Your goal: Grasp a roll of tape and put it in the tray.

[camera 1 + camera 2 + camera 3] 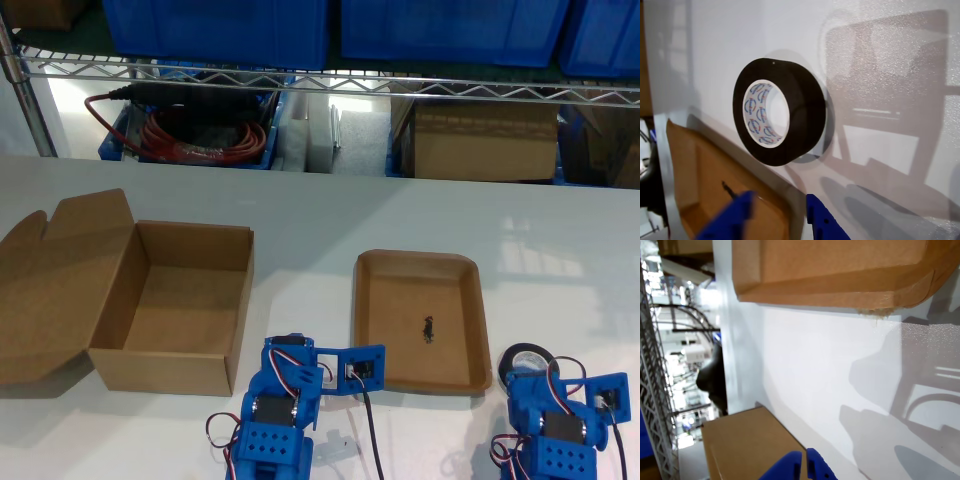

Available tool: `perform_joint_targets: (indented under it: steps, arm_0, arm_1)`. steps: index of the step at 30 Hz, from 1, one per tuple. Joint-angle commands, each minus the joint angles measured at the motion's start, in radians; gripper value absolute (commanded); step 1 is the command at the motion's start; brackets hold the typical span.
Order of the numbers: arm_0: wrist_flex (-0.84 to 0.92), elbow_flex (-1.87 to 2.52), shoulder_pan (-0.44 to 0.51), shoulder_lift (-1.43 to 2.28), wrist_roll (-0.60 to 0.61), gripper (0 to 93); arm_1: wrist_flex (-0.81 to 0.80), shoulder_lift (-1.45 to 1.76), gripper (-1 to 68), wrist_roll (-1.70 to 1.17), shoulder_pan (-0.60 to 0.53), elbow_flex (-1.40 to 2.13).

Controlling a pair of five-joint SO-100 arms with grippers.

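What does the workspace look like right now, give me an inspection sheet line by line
Surface: white table, bare between items.
Job's things: roll of tape on the table beside the tray, not in it; the tray holds only a small dark mark.
Clutter: open cardboard box, flap lid back.
Tools: my first gripper open, short of the tape; my second gripper shut, empty.
Cables: servo wires on both arms.
Surroundings: wire shelf, blue bins, red cable coil.

Roll of tape (524, 357) just beside tray (368, 320), on the exterior view's right; box (237, 310) left.
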Motion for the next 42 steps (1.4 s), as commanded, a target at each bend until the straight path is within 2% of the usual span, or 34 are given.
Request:
perform_joint_targets:
  steps: [1,3,11,18,35,42]
  arm_0:
    - [-0.014,0.029,-0.009,0.009,0.006,0.2]
    - [-0.014,0.029,-0.009,0.009,0.006,0.2]
    - [-0.014,0.029,-0.009,0.009,0.006,0.2]
    - [-0.014,0.029,-0.009,0.009,0.006,0.2]
    - [-0.014,0.029,-0.009,0.009,0.006,0.2]
    - [-0.014,0.029,-0.009,0.009,0.006,0.2]
  arm_1:
    - [-0.018,-0.135,26.2,0.003,0.015,-0.081]
    - [-0.014,-0.279,24.3,0.012,0.032,-0.173]
    - [0.048,-0.804,25.4,0.092,0.135,-0.580]
    - [0.064,-1.083,27.4,0.087,0.153,-0.701]
    - [0.061,-1.361,27.1,0.075,0.120,-0.854]
    - [0.049,-1.430,22.0,0.071,0.120,-0.899]
